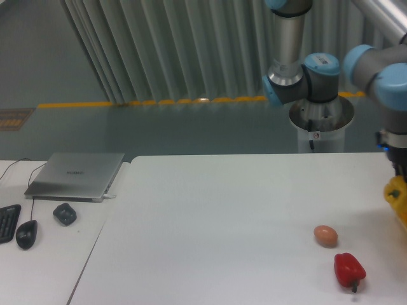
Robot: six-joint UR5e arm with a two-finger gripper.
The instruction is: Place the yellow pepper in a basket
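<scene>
The table (210,216) lies bare left of the egg (325,236); egg and red pepper (349,270) stand close together near the right edge.

Two peppers show: one yellow pepper (395,192) at the right edge and one red pepper (349,269). There is one brown egg (325,236), one closed laptop (76,175), two computer mice (26,234) (64,213), and one keyboard (6,222), partly cut off.
</scene>
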